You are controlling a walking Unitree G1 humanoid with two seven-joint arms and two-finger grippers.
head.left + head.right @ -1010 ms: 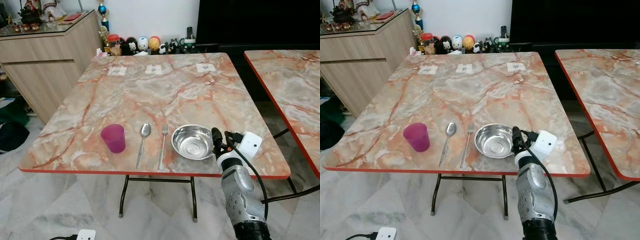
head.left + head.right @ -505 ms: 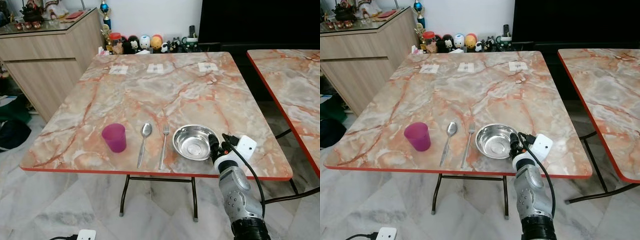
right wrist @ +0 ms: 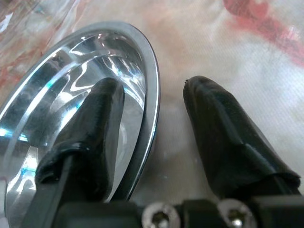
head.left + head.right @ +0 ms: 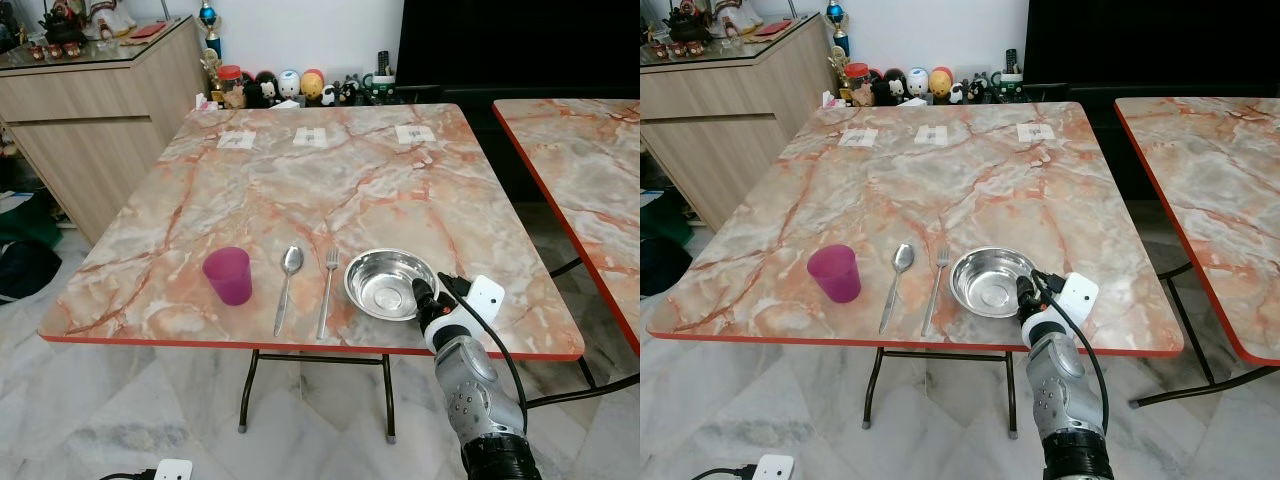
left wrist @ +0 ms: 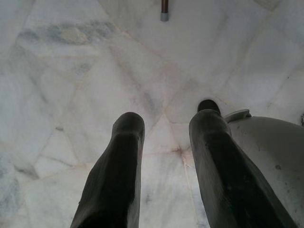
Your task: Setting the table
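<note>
On the marble table [image 4: 330, 180], near its front edge, stand a purple cup [image 4: 228, 275], a spoon [image 4: 287, 285], a fork [image 4: 326, 290] and a steel bowl [image 4: 385, 283] in a row. My right gripper [image 4: 428, 293] is at the bowl's right rim. In the right wrist view that gripper [image 3: 152, 88] is open, one finger inside the bowl [image 3: 71, 71] and the other outside over the tabletop, with a gap to the rim. My left gripper [image 5: 166, 118] hangs open above the floor, holding nothing.
A second marble table [image 4: 580, 160] stands to the right with a gap between. A wooden cabinet [image 4: 90, 110] is at the back left. Figurines [image 4: 290, 88] line the far side, and paper labels [image 4: 312, 138] lie on the table. The white camera housing on my left gripper shows above the floor.
My right gripper has come down a little at the bowl's rim. The bowl, cutlery and cup stay put.
</note>
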